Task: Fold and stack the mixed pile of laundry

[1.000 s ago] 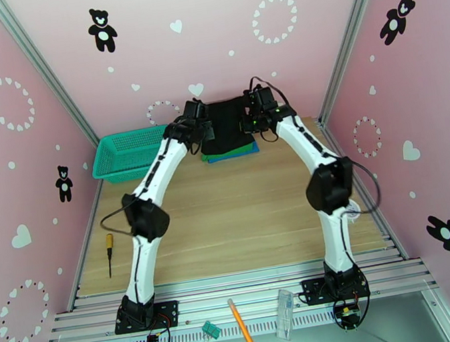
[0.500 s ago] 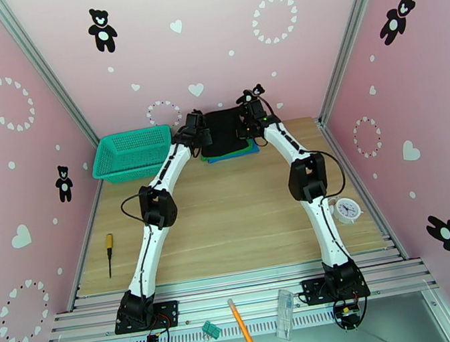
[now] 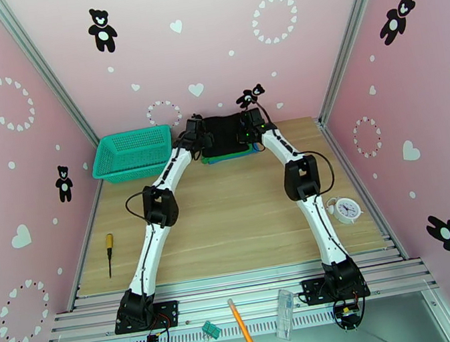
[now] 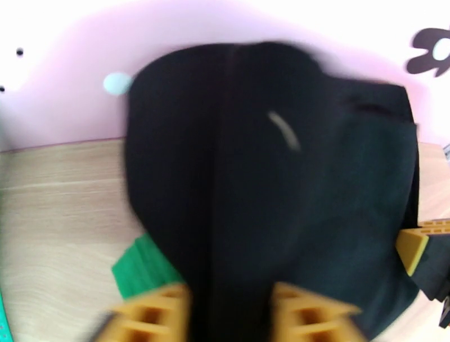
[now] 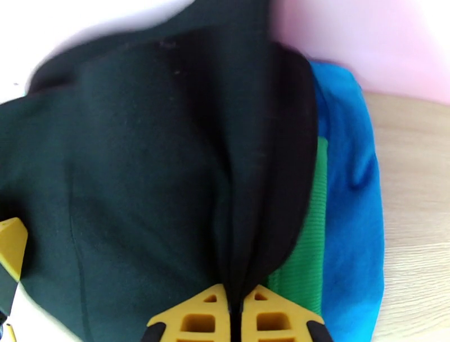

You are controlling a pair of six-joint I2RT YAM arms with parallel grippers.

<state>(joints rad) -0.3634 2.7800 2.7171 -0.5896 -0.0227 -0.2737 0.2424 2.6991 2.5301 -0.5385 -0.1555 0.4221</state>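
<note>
Three garments lie stacked at 12 o'clock on the pale wooden table [image 3: 231, 214], at its far edge. A black cloth garment [image 3: 223, 133] is on top, a bright green cloth garment [image 4: 138, 267] lies under it, and a medium-blue cloth shirt [image 5: 351, 214] is at the bottom. In the right wrist view the green edge peeks out at 3 o'clock of the black cloth. The blue edge lies beyond it, resting on the wood.

The left gripper [image 4: 228, 295] sits at 9 o'clock of the black garment. Its yellow fingers stand well apart, with a fold of the black cloth running between them. That view is blurred, so I cannot tell whether either pad touches the cloth. The right gripper [image 5: 237, 289] sits at 3 o'clock of the garment, its jaws pressed together on a ridge of the black cloth.

A teal plastic mesh basket [image 3: 131, 154] stands at 10 o'clock on the table, apart from the stack. A yellow-handled screwdriver [image 3: 109, 248] lies at 8 o'clock, and a small white alarm clock [image 3: 347, 208] at 4 o'clock.
</note>
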